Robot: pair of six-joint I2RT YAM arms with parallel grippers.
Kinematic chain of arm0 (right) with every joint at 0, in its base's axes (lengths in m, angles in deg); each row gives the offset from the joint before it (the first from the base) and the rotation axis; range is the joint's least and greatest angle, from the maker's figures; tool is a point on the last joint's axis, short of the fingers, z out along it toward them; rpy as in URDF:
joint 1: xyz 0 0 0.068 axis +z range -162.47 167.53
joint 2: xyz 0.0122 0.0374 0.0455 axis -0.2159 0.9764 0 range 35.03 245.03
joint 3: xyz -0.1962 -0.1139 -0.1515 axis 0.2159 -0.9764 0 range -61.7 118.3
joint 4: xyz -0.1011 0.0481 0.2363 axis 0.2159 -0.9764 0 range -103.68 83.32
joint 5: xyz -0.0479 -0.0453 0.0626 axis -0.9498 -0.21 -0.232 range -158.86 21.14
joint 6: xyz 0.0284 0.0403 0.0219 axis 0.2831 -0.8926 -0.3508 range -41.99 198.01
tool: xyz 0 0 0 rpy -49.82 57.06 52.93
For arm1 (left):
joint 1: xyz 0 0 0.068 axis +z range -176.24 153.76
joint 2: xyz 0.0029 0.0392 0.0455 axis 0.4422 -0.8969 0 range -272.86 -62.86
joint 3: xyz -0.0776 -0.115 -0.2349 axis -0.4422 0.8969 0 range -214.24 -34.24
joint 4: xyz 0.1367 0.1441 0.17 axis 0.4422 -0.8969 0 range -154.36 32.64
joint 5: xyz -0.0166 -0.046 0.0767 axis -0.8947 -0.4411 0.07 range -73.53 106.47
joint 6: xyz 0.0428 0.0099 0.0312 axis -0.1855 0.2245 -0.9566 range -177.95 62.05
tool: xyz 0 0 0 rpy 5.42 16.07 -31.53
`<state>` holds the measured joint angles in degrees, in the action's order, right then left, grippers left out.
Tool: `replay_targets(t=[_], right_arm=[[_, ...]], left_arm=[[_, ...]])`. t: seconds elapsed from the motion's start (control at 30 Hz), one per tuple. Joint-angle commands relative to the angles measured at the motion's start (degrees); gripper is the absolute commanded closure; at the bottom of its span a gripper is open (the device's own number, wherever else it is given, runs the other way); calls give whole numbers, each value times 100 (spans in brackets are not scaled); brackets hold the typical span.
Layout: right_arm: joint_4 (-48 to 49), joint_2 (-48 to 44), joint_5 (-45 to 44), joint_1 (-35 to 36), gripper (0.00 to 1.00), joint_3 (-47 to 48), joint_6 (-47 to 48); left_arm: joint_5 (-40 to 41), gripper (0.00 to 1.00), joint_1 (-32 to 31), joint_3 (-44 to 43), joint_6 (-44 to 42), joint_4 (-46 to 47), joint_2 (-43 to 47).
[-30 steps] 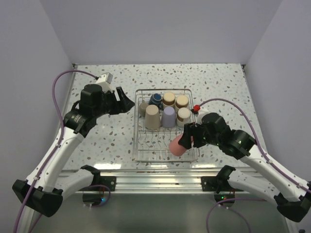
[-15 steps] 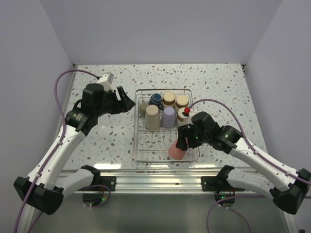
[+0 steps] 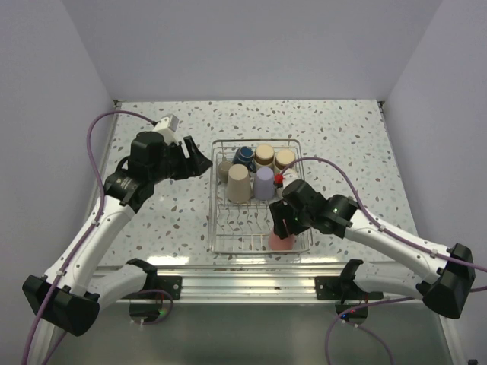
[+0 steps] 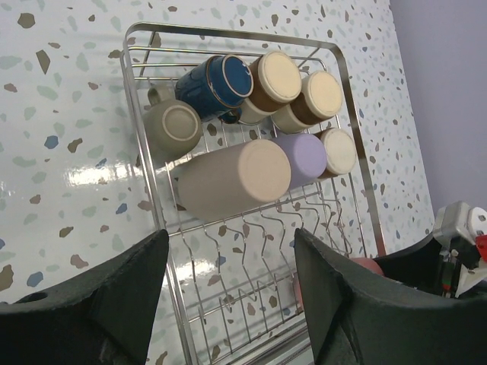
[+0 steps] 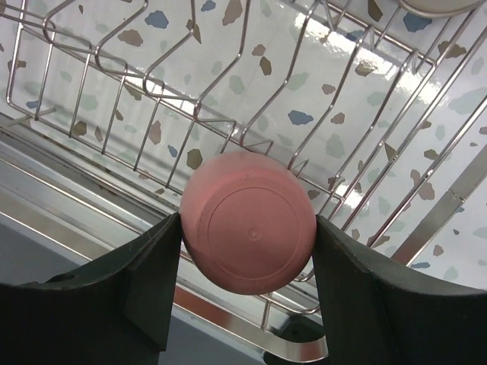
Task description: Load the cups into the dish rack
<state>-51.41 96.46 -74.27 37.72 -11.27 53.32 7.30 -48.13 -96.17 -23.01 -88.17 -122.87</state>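
The silver wire dish rack (image 3: pixel 211 199) stands mid-table. Its far half holds a tall beige tumbler (image 3: pixel 238 182), a lavender tumbler (image 3: pixel 264 182), a dark blue mug (image 3: pixel 244 156) and several short tan cups (image 3: pixel 265 155). My right gripper (image 3: pixel 283 225) is shut on the coral-pink cup (image 3: pixel 281 242), which is upside down over the rack's near right corner. In the right wrist view its base (image 5: pixel 248 220) fills the gap between my fingers (image 5: pixel 156 266). My left gripper (image 3: pixel 199 161) is open and empty, left of the rack. Its wrist view shows the beige tumbler (image 4: pixel 236 179) and the blue mug (image 4: pixel 217 82).
The speckled table (image 3: pixel 342 137) has walls on its far, left and right sides. An aluminium rail (image 3: pixel 251 266) runs along the near edge, just beyond the rack's front rim (image 5: pixel 228 319). Wire tines (image 5: pixel 152 84) stand in the rack's near half.
My right gripper has lowered the coral-pink cup over the rack's near right corner. The left arm has hardly moved.
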Motion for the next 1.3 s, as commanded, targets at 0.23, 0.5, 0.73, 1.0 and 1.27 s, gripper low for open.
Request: replay_targets(t=[0.23, 0.5, 0.73, 1.0, 1.27], right_arm=[[17, 475, -1234, 904, 97, 274, -97], [-88, 475, -1454, 1124, 28, 379, -71], [-141, 379, -1489, 1133, 4, 432, -98], [-492, 194, -1612, 1133, 1, 1001, -106], [-976, -95, -2122, 1133, 1, 2531, 60]], left_arm=[[20, 30, 0, 14, 101, 277, -2], [73, 30, 0, 129, 110, 259, 51], [108, 30, 0, 155, 118, 260, 77], [143, 30, 0, 182, 119, 251, 103], [380, 30, 0, -82, -118, 40, 86]])
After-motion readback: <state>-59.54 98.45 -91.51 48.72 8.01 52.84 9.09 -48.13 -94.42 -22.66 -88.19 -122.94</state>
